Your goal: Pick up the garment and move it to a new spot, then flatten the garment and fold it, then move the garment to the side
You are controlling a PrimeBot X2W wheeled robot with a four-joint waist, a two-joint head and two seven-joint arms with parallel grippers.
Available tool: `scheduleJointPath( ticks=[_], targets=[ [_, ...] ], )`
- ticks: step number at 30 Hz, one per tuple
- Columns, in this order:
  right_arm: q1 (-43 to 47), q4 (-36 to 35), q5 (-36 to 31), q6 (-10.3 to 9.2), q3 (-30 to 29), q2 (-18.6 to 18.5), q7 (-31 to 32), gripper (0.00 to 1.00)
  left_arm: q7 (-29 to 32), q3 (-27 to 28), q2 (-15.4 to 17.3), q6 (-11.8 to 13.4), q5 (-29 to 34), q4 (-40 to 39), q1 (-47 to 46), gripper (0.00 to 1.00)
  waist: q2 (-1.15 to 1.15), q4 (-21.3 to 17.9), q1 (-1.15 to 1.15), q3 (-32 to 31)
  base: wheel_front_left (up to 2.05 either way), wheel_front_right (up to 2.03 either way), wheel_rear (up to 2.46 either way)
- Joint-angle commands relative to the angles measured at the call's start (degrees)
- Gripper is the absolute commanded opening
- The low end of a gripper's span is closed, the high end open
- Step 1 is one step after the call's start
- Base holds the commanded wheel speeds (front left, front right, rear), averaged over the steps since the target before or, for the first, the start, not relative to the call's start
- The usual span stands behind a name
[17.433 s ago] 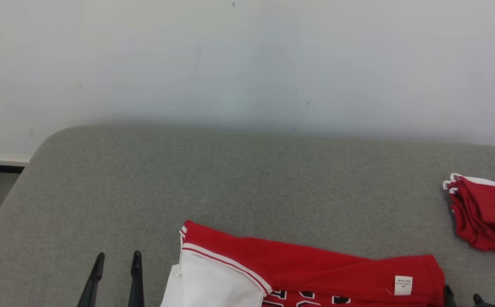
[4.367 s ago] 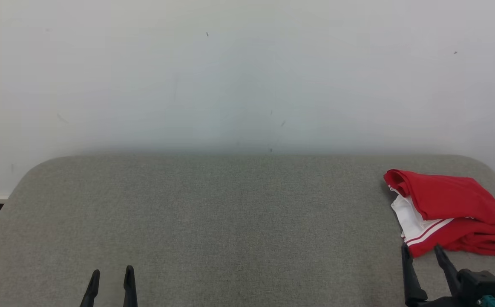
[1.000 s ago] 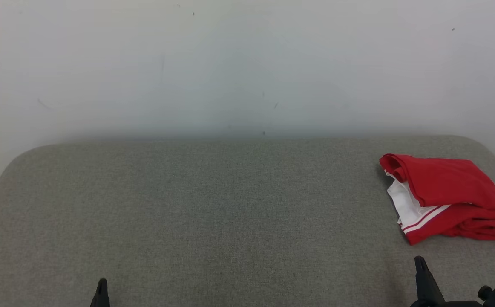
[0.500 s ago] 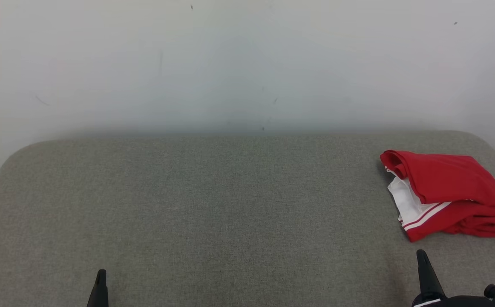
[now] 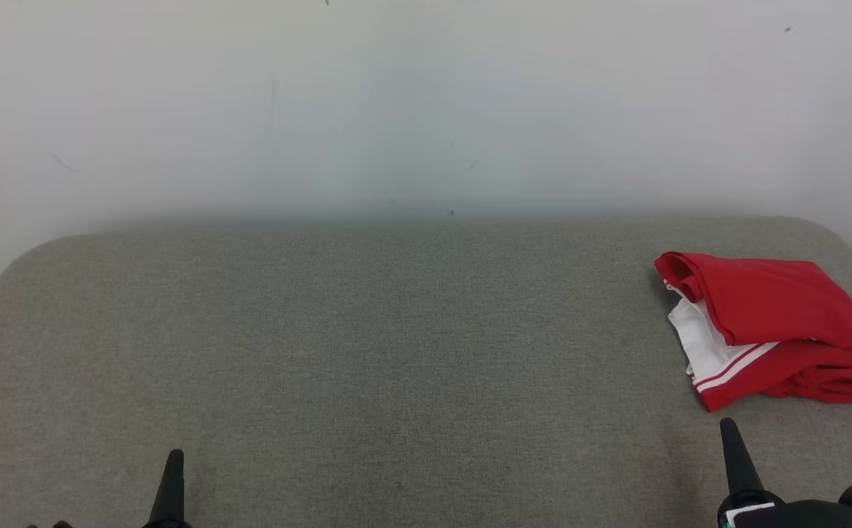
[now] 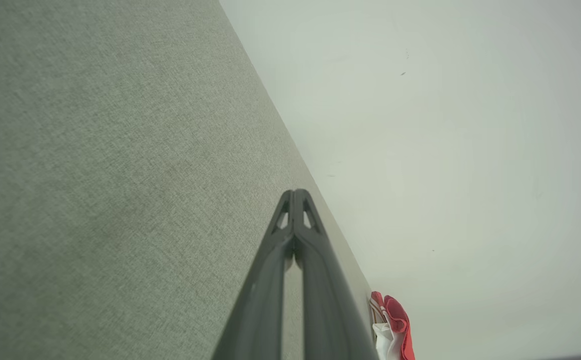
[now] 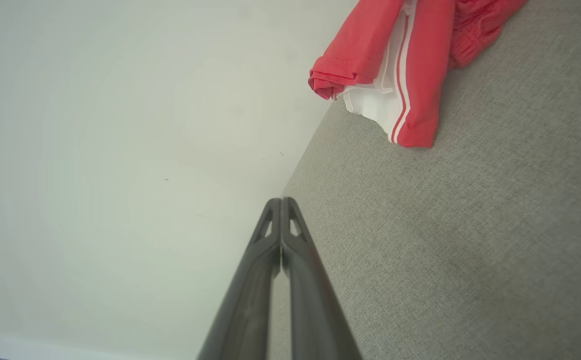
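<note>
A grey fabric bench bears a folded red-and-white garment.

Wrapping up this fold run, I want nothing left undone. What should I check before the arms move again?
1. Garment folded: ok, a loose red-and-white bundle.
2. Garment at the side: ok, by the right end of the surface.
3. Left claw shut, empty: ok.
4. Right claw shut, empty, apart from garment: ok.
5. Garment wholly on surface: cannot tell, the head view cuts its right edge.
</note>
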Motion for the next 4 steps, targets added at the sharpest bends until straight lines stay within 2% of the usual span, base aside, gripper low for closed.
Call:
scheduleJointPath(
  ticks=[1,4],
  targets=[
    [-1.2,-0.7,1.5,-0.06,-0.1,-0.2,0.1,0.00,0.5,0.3,0.2,-0.1,-1.2,-0.4,-1.6,0.00,0.00,0.0,-0.01,0.1,0.00,0.00,0.00],
    [-1.4,-0.9,3.8,-0.07,-0.2,-0.2,0.4,0.00,1.1,0.5,0.2,-0.1,-3.5,-0.4,-1.9,0.00,0.00,0.0,-0.01,0.4,0.00,0.00,0.00]
  ],
)
